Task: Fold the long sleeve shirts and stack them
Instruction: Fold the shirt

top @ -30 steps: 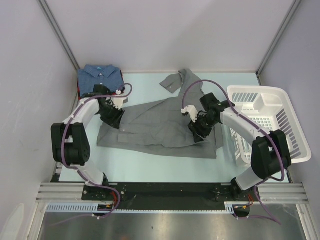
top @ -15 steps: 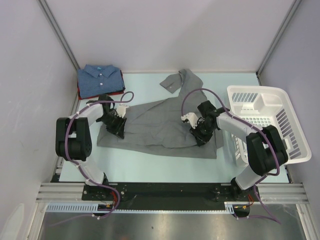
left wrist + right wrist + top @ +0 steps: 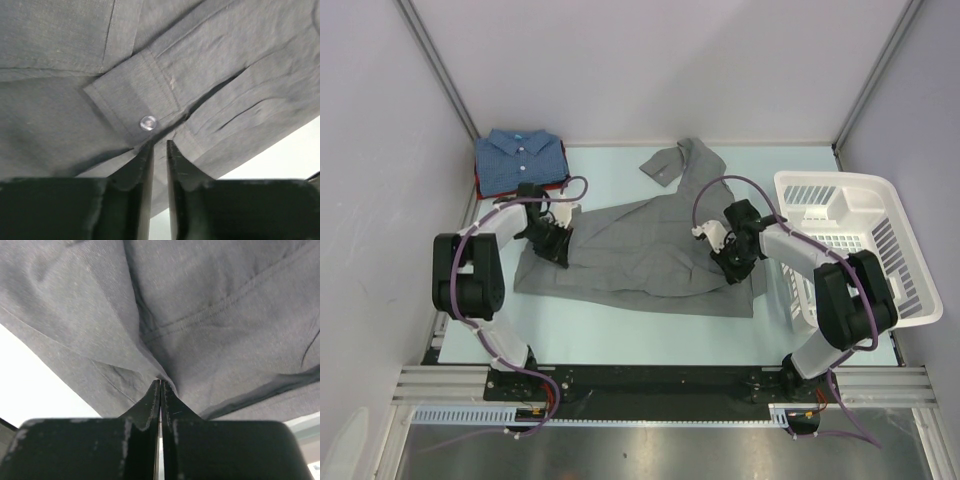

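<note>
A plain grey shirt lies spread across the middle of the table, collar toward the right. My left gripper is low over its left side. In the left wrist view, the left gripper is at a buttoned cuff with a narrow gap between its fingers. Nothing shows pinched there. My right gripper is at the shirt's right side. In the right wrist view, the right gripper is shut on a puckered fold of grey cloth. A folded blue shirt lies at the back left on a dark red one.
A white slatted basket stands at the right, close to my right arm. Metal posts and walls close in the back and sides. Bare pale table shows in front of the grey shirt.
My left gripper came down and forward onto the shirt's left side, then eased back slightly. My right gripper moved slightly right along the shirt's right side, coming down onto the cloth.
</note>
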